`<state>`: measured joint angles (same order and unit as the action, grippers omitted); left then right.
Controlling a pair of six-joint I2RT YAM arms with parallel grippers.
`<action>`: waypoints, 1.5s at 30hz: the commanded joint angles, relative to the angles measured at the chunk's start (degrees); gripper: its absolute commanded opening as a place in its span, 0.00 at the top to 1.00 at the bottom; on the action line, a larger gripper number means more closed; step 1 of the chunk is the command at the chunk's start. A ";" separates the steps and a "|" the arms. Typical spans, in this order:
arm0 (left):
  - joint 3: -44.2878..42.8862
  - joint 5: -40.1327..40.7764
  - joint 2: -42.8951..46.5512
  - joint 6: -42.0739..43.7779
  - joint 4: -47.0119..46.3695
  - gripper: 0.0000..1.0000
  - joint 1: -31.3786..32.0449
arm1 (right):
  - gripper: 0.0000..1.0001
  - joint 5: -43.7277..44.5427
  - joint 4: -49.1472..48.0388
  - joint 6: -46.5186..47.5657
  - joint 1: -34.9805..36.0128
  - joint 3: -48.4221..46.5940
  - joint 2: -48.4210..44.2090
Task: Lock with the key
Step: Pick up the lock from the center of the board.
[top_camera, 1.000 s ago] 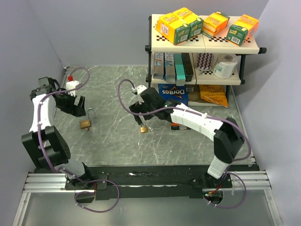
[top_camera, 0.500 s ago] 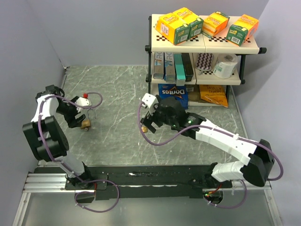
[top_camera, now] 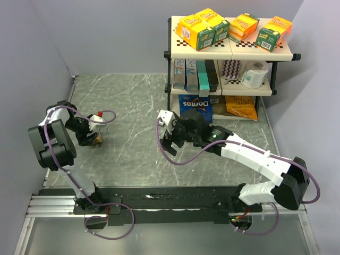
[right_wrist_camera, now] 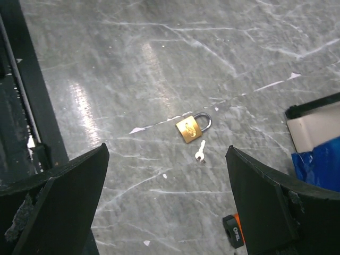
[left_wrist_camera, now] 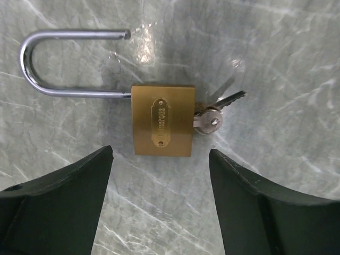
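Padlock [left_wrist_camera: 162, 126] (shackle [left_wrist_camera: 33, 58] open, key [left_wrist_camera: 210, 121] inserted) lies under the wide-spread left gripper [left_wrist_camera: 160, 151].

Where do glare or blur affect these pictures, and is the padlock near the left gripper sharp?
Left wrist view: the open padlock is sharp; glare marks the table above it; the fingers are dark and soft. Right wrist view: reflection streaks on the table; the second padlock is small but clear. Top external view: even light, no blur.

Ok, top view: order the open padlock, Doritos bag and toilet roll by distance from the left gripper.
1. Padlock, at the left gripper, on the table.
2. Doritos bag, rack's lowest level.
3. Toilet roll, middle level, right.
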<state>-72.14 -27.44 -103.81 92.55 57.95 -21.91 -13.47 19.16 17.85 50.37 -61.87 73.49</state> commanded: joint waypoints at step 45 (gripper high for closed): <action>25.37 -31.19 48.24 -53.41 -24.19 0.99 2.48 | 0.01 -22.73 -4.83 -35.76 -7.66 -24.09 22.83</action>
<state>-48.23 -51.88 -63.75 55.07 44.29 -21.28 -32.29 20.47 -9.23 42.22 -81.41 93.56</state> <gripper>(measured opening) 0.501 0.994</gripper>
